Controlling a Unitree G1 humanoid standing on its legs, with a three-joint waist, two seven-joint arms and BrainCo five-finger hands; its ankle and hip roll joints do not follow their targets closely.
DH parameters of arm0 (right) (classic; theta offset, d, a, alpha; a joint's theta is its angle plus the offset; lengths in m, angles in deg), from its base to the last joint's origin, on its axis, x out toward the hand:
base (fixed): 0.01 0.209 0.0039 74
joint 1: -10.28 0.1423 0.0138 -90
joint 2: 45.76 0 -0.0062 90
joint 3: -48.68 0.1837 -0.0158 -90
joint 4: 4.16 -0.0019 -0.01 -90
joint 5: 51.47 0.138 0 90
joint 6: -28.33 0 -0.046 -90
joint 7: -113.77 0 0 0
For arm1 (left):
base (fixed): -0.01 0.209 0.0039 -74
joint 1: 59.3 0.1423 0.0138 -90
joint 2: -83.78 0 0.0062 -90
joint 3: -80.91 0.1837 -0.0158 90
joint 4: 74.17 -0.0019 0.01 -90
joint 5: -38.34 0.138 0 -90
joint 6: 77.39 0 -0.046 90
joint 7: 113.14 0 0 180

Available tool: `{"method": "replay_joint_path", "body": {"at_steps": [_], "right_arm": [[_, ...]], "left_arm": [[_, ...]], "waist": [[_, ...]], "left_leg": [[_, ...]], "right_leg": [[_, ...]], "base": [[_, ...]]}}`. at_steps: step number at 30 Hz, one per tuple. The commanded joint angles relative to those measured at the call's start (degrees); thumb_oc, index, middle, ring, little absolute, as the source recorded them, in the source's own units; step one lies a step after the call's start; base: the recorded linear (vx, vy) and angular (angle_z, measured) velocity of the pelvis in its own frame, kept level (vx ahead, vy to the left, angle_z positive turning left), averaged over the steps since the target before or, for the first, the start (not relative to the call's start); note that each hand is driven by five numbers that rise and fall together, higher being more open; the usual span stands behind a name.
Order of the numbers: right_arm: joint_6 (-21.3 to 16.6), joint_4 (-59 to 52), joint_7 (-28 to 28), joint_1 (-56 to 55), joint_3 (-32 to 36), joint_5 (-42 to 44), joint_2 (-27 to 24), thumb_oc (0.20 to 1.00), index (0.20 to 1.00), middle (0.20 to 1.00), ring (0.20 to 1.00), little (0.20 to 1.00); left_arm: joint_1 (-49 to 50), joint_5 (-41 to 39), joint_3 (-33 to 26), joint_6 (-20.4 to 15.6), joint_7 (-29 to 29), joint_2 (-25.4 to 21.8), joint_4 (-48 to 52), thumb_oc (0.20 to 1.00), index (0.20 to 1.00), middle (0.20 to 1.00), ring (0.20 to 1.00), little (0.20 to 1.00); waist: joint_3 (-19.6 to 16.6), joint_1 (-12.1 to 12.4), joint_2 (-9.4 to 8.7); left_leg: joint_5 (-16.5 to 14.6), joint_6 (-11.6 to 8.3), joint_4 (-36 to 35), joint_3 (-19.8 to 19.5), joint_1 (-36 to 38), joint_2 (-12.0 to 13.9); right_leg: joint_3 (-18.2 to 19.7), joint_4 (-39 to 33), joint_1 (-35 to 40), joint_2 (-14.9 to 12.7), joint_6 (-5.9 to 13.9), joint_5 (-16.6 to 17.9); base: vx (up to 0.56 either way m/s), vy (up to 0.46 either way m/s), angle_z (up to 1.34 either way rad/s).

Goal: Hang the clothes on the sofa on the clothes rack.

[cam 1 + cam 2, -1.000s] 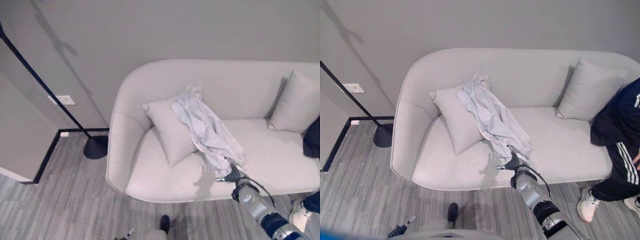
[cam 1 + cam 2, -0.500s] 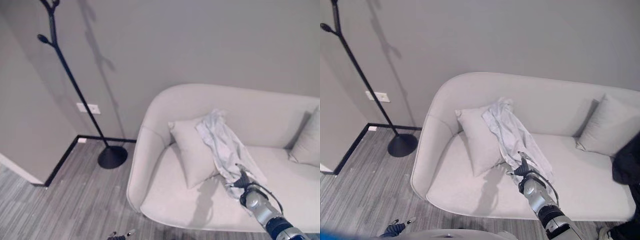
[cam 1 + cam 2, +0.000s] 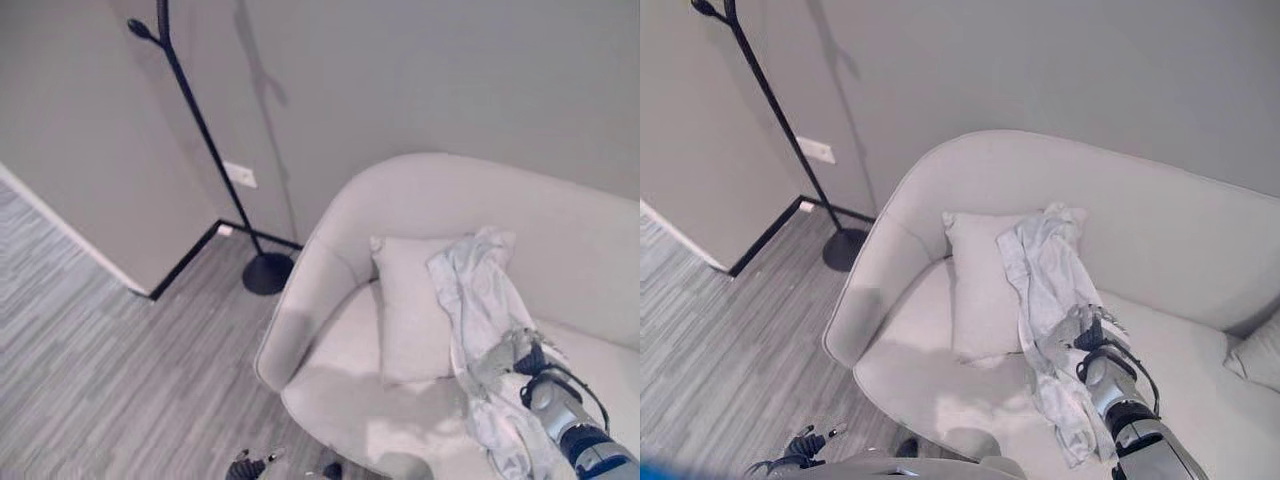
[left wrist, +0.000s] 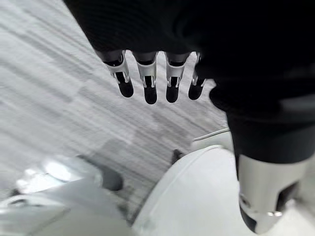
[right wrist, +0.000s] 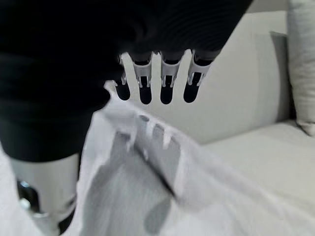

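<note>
Soft even light, seemingly blurred floor (image 4: 54, 93).

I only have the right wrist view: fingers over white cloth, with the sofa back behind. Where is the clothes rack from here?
Observer: The black clothes rack stands on the floor by the wall, past the rounded end of the sofa on the robot's left.
Operator: How does the garment lie overall?
Observer: The white garment drapes from the top of the cushion down across the seat towards the front edge. The right hand is at its lower part.
Operator: And the left hand?
Observer: The left hand hangs over the grey floor with straight fingers, holding nothing.
</note>
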Motion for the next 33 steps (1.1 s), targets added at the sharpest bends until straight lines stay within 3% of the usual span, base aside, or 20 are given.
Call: {"method": "replay_joint_path", "body": {"at_steps": [1, 4, 8, 16, 20, 21, 22, 33], "right_arm": [[-0.64, -0.59, -6.90, 3.01, 0.90, 1.47, -5.07, 1.000, 1.000, 1.000, 1.000, 1.000], [-1.69, 1.86, -10.40, 6.98, 2.06, 4.37, -6.62, 1.000, 1.000, 1.000, 1.000, 1.000], [-6.12, 9.12, -11.39, 15.26, 2.83, 17.16, -6.45, 1.000, 1.000, 1.000, 1.000, 1.000], [-10.81, 13.09, -6.73, 20.64, 4.21, 31.01, -4.15, 1.000, 1.000, 1.000, 1.000, 1.000], [-11.24, 16.58, -2.85, 23.60, 4.25, 36.27, -5.02, 1.000, 1.000, 1.000, 1.000, 1.000], [-11.37, 17.05, -1.52, 23.98, 4.24, 37.95, -4.99, 0.504, 0.504, 0.504, 0.504, 0.504], [-11.53, 17.26, -0.42, 24.61, 3.67, 38.94, -4.83, 0.200, 0.200, 0.200, 0.200, 0.200], [-12.55, 13.51, 0.20, 21.98, 2.09, 38.16, 0.39, 0.200, 0.200, 0.200, 0.200, 0.200]], "left_arm": [[-1.82, -1.15, 2.16, -1.82, -0.63, -1.98, 1.64, 1.000, 1.000, 1.000, 1.000, 1.000], [-2.65, -1.56, 3.55, -2.74, -1.40, -2.20, 2.50, 1.000, 1.000, 1.000, 1.000, 1.000], [-4.17, -4.20, 7.99, -4.09, -2.12, -1.84, 5.82, 1.000, 1.000, 1.000, 1.000, 1.000], [-6.11, -7.00, 12.58, -5.17, -1.80, -2.24, 12.80, 1.000, 1.000, 1.000, 1.000, 1.000], [-6.30, -8.27, 13.86, -5.49, -1.06, -3.62, 18.30, 1.000, 1.000, 1.000, 1.000, 1.000], [-6.34, -8.38, 13.87, -5.39, -0.82, -3.85, 18.54, 1.000, 1.000, 1.000, 1.000, 1.000], [-6.45, -8.72, 13.83, -5.33, -0.66, -3.96, 18.80, 1.000, 1.000, 1.000, 1.000, 1.000], [-5.76, -6.82, 13.41, -4.61, -0.77, -2.79, 14.74, 1.000, 1.000, 1.000, 1.000, 1.000]], "waist": [[1.06, 0.85, 1.83], [3.35, 1.00, 3.50], [6.92, 2.13, 6.62], [10.13, 2.71, 10.92], [11.39, 3.63, 13.45], [11.46, 3.70, 13.82], [11.60, 3.81, 14.07], [11.30, 1.95, 12.83]], "left_leg": [[-1.22, -4.45, -1.18, 1.01, -2.47, 8.19], [0.01, -4.60, -1.19, 0.67, -5.71, 8.44], [1.44, -4.61, -1.22, 0.67, -10.06, 7.74], [2.36, -4.78, -1.22, -0.20, -15.13, 6.27], [3.00, -5.06, -1.22, -0.47, -18.14, 5.24], [3.04, -5.09, -1.22, -0.54, -18.69, 4.94], [3.12, -5.15, -1.22, -0.44, -19.22, 4.73], [2.07, -4.94, -1.22, -0.84, -17.09, 4.72]], "right_leg": [[-2.36, 9.76, -9.15, -4.02, 3.10, -6.64], [-2.63, 13.47, -13.73, -4.39, 2.57, -7.81], [-2.36, 17.88, -20.06, -5.58, 2.51, -8.96], [-2.53, 23.57, -27.06, -7.65, 2.68, -10.63], [-2.55, 25.47, -30.83, -8.57, 2.89, -11.03], [-2.44, 25.86, -31.55, -8.65, 2.87, -11.11], [-2.31, 26.29, -32.27, -8.70, 2.88, -11.17], [-2.38, 27.87, -31.11, -8.59, 3.11, -11.68]], "base": [[-0.03, -0.051, 0.61], [-0.08, -0.028, 0.28], [-0.06, 0.019, -0.04], [-0.02, 0.020, 0.05], [-0.04, 0.041, 0.04], [-0.01, 0.023, 0.07], [0.00, 0.017, 0.05], [0.01, -0.001, 0.01]]}}
